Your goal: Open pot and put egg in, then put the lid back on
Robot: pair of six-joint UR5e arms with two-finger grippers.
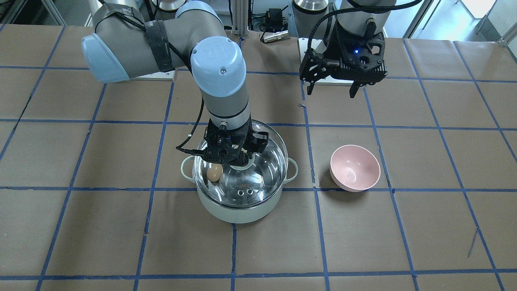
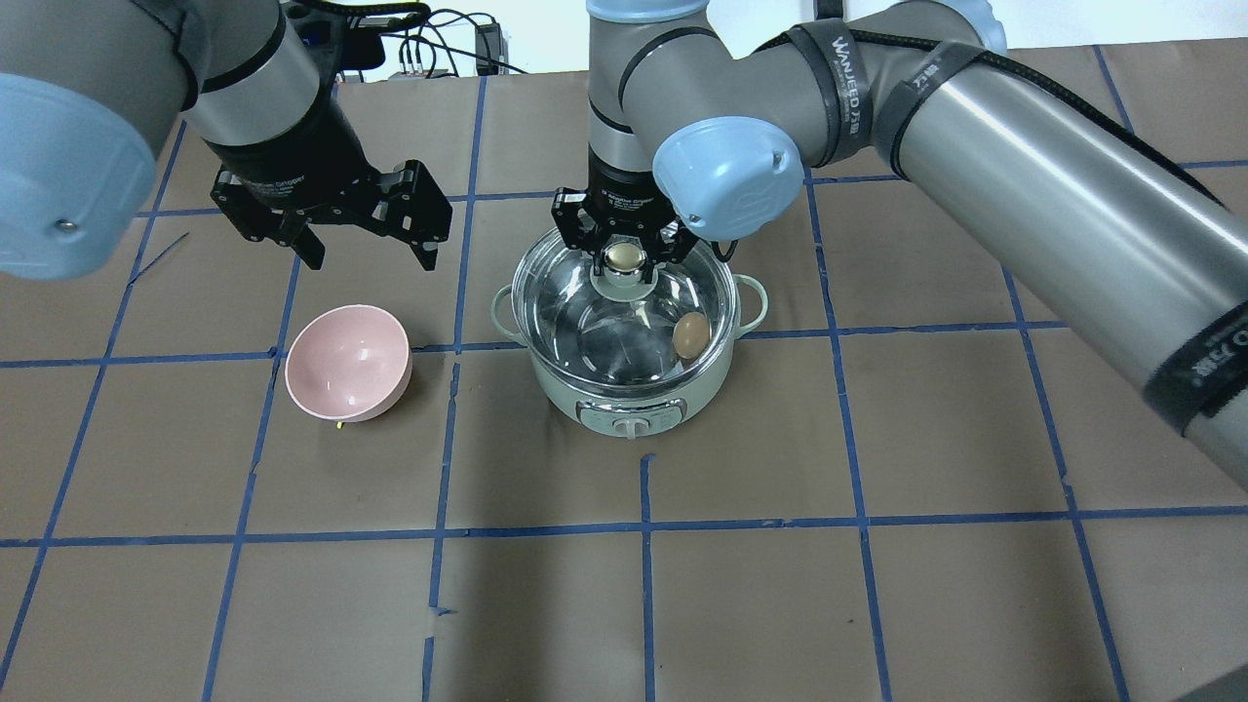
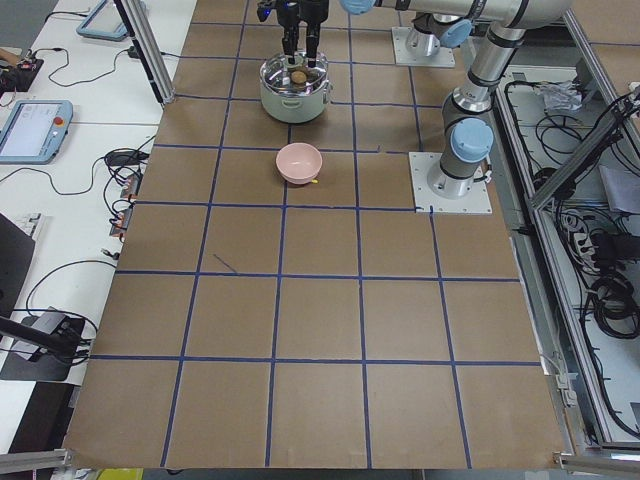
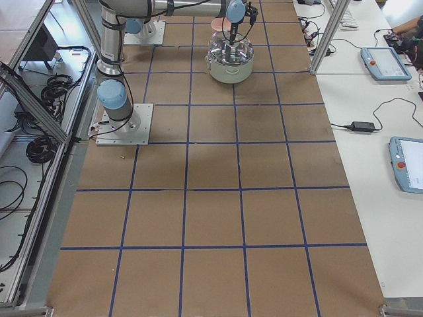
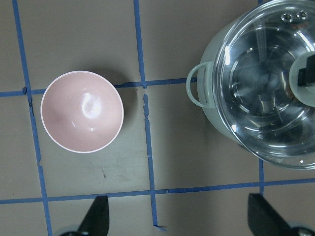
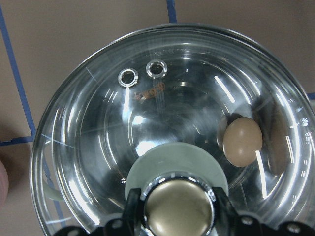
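Observation:
The mint-green pot [image 2: 624, 400] stands mid-table, also in the front view [image 1: 238, 210]. The clear glass lid [image 2: 624, 322] lies over its rim. The brown egg [image 2: 690, 333] rests inside the pot under the glass, against the wall, and shows in the right wrist view [image 6: 242, 141]. My right gripper [image 2: 625, 255] stands straight above the lid, its fingers [image 6: 133, 209] closed on either side of the beige knob [image 6: 177, 206]. My left gripper [image 2: 372, 261] hangs open and empty above the table, behind the pink bowl.
The pink bowl [image 2: 347, 363] stands empty beside the pot, on my left; it also shows in the left wrist view [image 5: 81, 111]. The brown table [image 2: 877, 585] carries a grid of blue tape lines. Cables and mounts lie at the back edge.

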